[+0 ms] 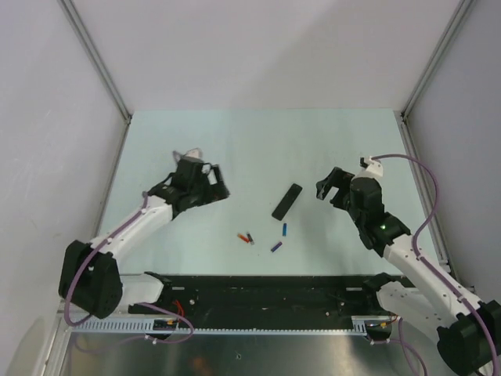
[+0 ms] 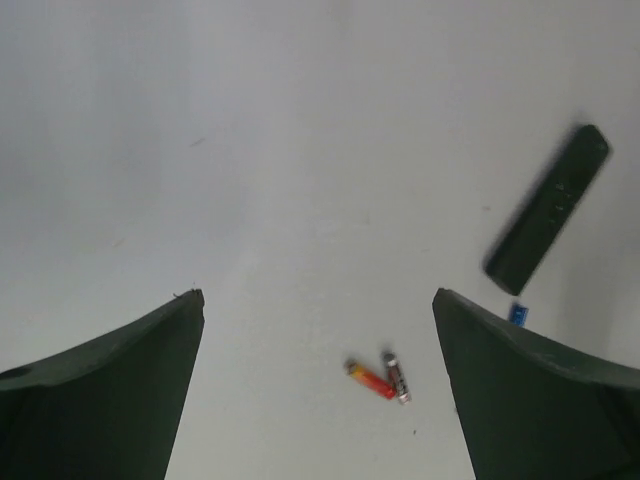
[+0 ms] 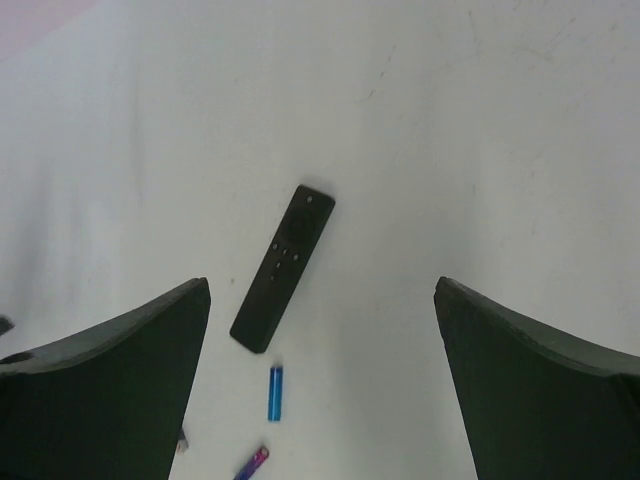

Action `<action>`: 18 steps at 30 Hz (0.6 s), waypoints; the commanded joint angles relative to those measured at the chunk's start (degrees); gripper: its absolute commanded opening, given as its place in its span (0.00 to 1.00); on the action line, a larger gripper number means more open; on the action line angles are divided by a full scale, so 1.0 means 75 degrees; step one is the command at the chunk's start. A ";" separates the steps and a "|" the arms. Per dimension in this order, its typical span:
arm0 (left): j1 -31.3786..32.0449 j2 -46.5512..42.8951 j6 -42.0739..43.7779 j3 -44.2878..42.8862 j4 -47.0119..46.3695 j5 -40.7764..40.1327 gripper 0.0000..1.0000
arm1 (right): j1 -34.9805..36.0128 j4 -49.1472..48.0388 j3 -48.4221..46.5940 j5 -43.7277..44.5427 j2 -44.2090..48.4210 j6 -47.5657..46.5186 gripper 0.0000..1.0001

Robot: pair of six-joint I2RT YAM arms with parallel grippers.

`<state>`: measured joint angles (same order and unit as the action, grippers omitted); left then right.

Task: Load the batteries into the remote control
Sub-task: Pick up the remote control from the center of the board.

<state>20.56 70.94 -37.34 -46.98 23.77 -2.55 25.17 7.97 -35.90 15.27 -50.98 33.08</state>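
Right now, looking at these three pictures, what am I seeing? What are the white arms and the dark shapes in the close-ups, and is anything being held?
Two robot arms are bolted at the near edge of a pale table. The wide picture comes from a camera above and behind them. The other two come from cameras on the wrists; the dark wedges are each arm's own fingers. The left gripper and right gripper both stand open, holding nothing. On the table lie a slim black remote control and four small batteries: an orange-red one and a dark grey one close together, two bluish ones nearer the remote.
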 commanded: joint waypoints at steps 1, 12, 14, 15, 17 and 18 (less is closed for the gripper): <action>0.1639 0.0653 0.1590 -0.1606 -0.0345 -0.0630 1.00 | 0.0521 0.0777 -0.0405 0.0529 0.0842 -0.0109 1.00; 0.3388 0.4016 0.3655 -0.4047 -0.0029 -0.0048 1.00 | 0.0664 0.2242 -0.0991 0.0414 0.1242 -0.0555 1.00; 0.3388 0.4158 0.3631 -0.4177 -0.0040 0.0116 1.00 | 0.0664 0.2359 -0.1002 0.0355 0.1452 -0.0590 1.00; 0.3388 0.4263 0.3655 -0.4282 -0.0040 0.0210 1.00 | 0.0664 0.2383 -0.1002 0.0309 0.1512 -0.0614 1.00; 0.3388 0.4486 0.3818 -0.4481 -0.0040 0.0629 1.00 | 0.0664 0.2465 -0.1002 0.0215 0.1617 -0.0649 1.00; 0.3388 0.4615 0.3900 -0.4726 -0.0029 0.0748 1.00 | 0.0664 0.2512 -0.1002 0.0180 0.1618 -0.0672 1.00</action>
<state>46.11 104.14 -12.71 -75.90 24.05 -2.22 29.91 24.21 -40.93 17.76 -40.58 29.69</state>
